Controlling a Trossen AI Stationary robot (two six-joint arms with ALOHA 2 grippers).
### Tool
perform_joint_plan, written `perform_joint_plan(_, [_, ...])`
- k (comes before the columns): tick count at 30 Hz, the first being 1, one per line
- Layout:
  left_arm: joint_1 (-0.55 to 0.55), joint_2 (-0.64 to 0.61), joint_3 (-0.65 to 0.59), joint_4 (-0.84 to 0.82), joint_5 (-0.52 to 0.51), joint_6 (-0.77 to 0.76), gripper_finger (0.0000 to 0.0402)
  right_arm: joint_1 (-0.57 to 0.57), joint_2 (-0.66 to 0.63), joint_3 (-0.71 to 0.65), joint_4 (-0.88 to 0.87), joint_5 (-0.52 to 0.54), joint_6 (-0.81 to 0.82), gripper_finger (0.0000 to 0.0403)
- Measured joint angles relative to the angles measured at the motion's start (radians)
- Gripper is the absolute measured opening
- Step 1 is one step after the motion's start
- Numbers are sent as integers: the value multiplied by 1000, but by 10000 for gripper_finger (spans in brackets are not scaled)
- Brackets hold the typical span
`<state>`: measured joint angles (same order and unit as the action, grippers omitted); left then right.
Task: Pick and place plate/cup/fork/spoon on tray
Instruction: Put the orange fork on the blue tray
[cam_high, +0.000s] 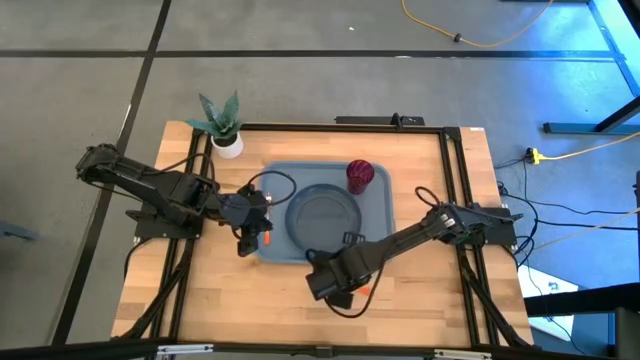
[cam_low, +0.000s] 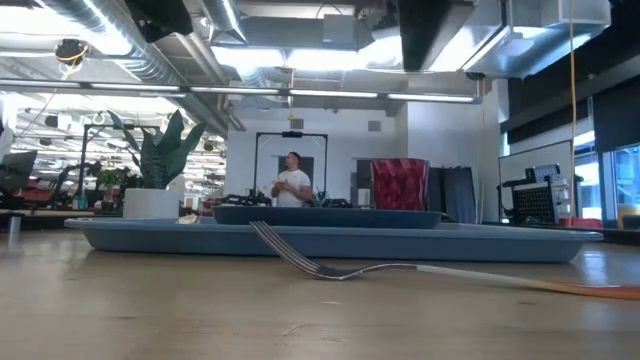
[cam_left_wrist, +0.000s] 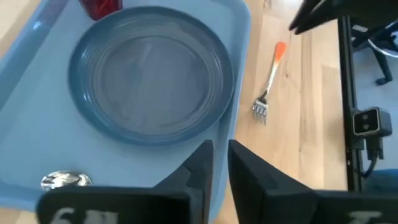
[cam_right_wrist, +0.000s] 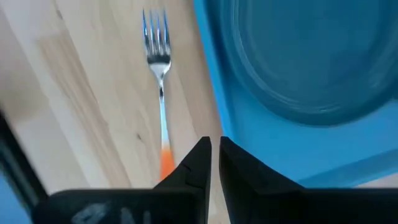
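Note:
The light blue-grey tray (cam_high: 380, 215) lies mid-table. On it are the grey-blue plate (cam_high: 322, 215) and, at its far right corner, the dark red cup (cam_high: 360, 176). The spoon's silver bowl (cam_left_wrist: 65, 180) rests on the tray near its left edge, and its orange handle (cam_high: 266, 238) shows beside my left gripper (cam_high: 250, 232), which hovers shut above it. The fork (cam_right_wrist: 158, 68) lies on the wood just near of the tray, tines toward the table's left and orange handle (cam_high: 362, 290) toward the right. My right gripper (cam_high: 322, 284) is shut above the fork's handle end (cam_right_wrist: 166, 160).
A white pot with a green plant (cam_high: 226, 140) stands at the table's far left, beyond the tray. Bare wood (cam_high: 420, 300) lies near of the tray and to its right. In the low view a person (cam_low: 292, 182) stands far off in the room.

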<state>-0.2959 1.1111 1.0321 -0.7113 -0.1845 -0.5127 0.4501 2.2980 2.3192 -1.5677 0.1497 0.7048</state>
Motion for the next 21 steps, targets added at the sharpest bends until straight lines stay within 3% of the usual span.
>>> perform_joint_plan(6, [-1,21,0,108,21,114,67,8,-84,16,-10,1,138,35])
perform_joint_plan(10, [-18,65,-1,209,20,292,68,28,-172,16,-6,86,187,35])
perform_joint_plan(15, [-44,141,-1,237,23,489,69,82,-305,16,-5,210,181,35])
perform_joint_plan(21, [-71,277,-1,331,14,675,69,160,-450,16,-4,274,96,35])
